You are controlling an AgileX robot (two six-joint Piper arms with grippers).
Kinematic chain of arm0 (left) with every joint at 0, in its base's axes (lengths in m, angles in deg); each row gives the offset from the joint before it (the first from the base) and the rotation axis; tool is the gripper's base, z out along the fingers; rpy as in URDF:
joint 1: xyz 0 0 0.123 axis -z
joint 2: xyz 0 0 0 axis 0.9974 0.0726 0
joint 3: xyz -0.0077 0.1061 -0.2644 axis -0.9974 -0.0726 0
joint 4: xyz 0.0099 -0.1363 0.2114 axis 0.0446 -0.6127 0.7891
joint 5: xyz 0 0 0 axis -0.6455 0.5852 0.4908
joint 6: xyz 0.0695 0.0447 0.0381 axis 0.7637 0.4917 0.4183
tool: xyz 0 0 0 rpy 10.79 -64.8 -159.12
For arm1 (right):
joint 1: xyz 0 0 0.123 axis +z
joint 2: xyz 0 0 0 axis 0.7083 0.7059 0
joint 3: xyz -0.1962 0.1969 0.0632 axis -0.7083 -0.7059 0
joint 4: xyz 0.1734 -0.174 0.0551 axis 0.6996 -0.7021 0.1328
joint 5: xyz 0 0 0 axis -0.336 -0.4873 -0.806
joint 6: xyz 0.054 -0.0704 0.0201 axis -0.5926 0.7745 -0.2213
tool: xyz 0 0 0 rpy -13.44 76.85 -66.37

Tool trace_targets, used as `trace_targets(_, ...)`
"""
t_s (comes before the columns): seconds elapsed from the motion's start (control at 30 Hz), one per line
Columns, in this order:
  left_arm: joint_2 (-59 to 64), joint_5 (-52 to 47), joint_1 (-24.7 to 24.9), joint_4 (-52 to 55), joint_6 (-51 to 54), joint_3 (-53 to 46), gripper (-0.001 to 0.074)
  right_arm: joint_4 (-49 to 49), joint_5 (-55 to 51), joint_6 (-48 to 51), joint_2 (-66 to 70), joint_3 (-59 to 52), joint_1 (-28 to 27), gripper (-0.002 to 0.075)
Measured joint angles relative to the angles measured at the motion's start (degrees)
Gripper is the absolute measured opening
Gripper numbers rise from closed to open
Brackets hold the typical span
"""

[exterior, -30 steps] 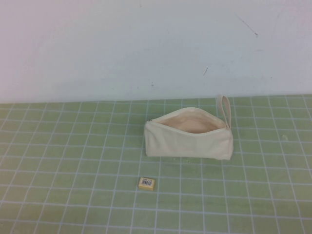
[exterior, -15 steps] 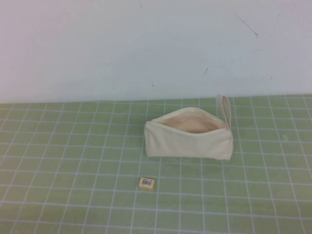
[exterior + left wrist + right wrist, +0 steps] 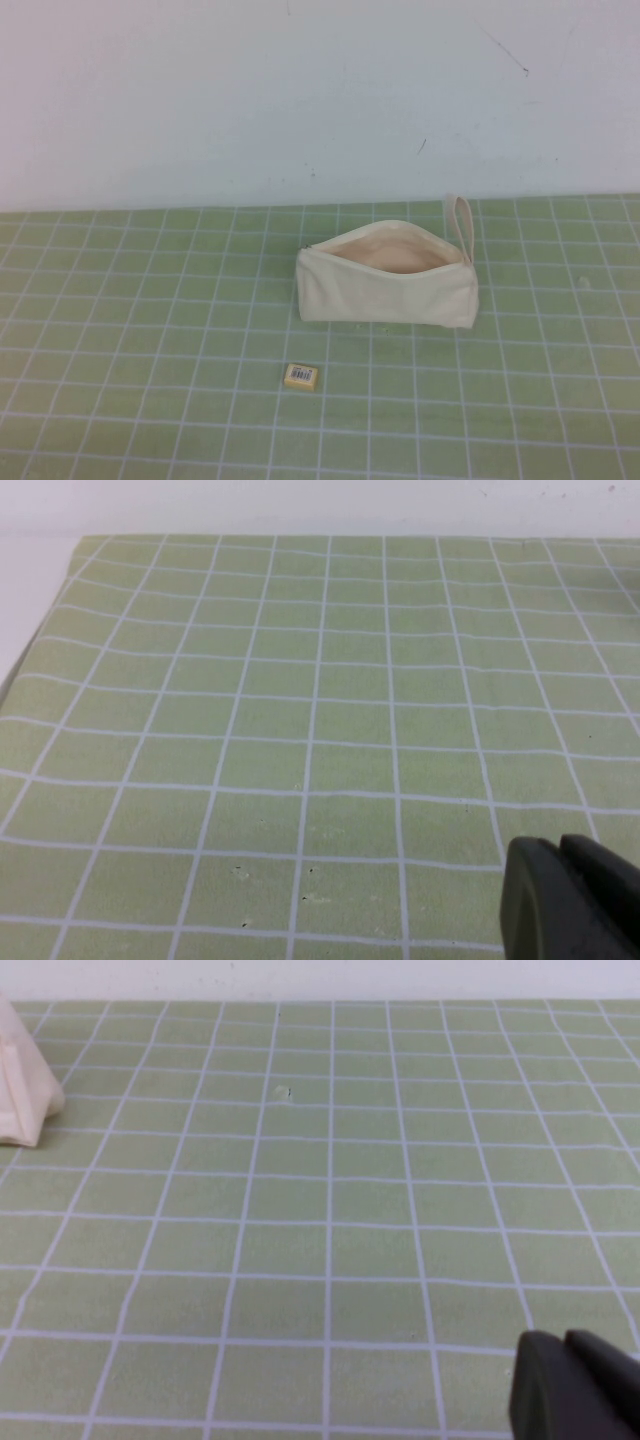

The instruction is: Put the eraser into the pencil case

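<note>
The cream-white pencil case stands on the green grid mat with its zip open and beige lining showing; its loop strap is at the right end. The small yellow-tan eraser with a barcode label lies on the mat in front of the case, a little left of its middle. Neither arm shows in the high view. My left gripper is shut with nothing in it over bare mat. My right gripper is shut with nothing in it; one end of the case shows at the edge of its view.
The green mat with white grid lines covers the table. A white wall rises behind it. The mat's left edge shows in the left wrist view.
</note>
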State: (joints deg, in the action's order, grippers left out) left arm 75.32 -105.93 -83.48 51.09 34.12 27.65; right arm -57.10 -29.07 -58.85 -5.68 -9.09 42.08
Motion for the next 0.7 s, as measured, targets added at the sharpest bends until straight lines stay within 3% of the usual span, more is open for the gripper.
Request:
trace_targets(0.37,0.0,1.6,0.0,1.9,0.7,-0.1,-0.0001,0.0,0.0,0.0,0.0,0.0,0.0,0.0)
trace_targets(0.7,0.0,29.4,0.0,2.4,0.9,-0.4,-0.0001,0.0,0.0,0.0,0.0,0.0,0.0,0.0)
